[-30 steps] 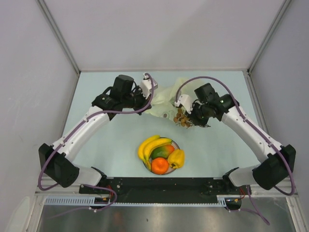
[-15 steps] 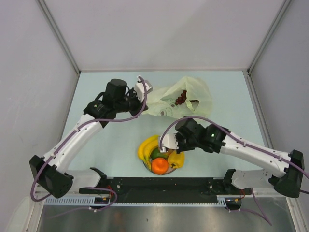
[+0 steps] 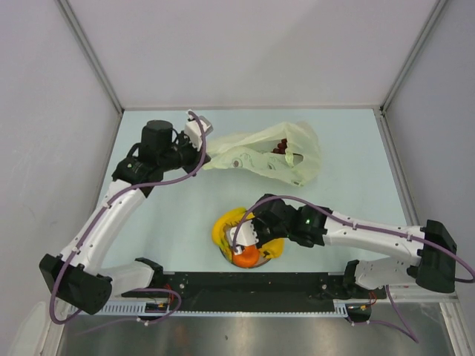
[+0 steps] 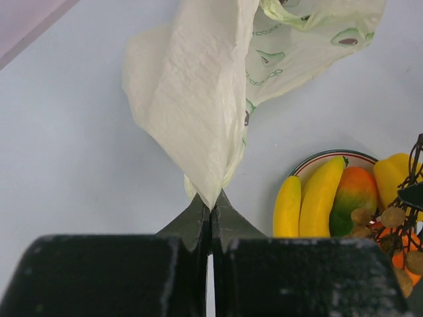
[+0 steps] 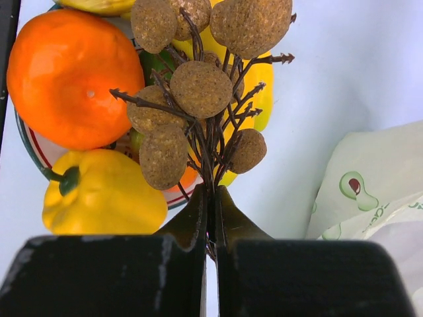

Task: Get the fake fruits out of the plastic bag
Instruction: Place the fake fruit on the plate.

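Observation:
The plastic bag lies pale and crinkled at the back of the table, stretched leftward. A dark red grape bunch shows inside it near its mouth. My left gripper is shut on the bag's left corner; the left wrist view shows the pinched bag rising from the gripper. My right gripper is shut on the twig stem of a brown berry bunch, held over the plate. It is at the plate in the top view. On the plate lie bananas, an orange and a mango.
A yellow pepper lies on the white red-rimmed plate near the front middle of the table. The plate rim also shows in the left wrist view. Grey enclosure walls stand on three sides.
My right arm carried the brown bunch from beside the bag down to the plate. My left arm pulled the bag corner leftward, stretching the bag out; the grape bunch now shows inside.

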